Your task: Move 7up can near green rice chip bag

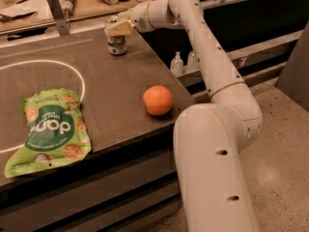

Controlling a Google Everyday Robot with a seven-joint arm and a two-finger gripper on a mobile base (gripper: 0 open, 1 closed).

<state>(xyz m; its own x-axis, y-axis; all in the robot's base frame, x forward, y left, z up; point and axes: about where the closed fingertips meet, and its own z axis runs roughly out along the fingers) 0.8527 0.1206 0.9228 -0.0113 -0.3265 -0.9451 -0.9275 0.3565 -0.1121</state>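
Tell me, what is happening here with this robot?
The robot arm reaches over the dark table and its gripper is at the top of the 7up can, which stands upright near the far edge. The green rice chip bag lies flat at the near edge, well apart from the can. An orange sits near the side edge.
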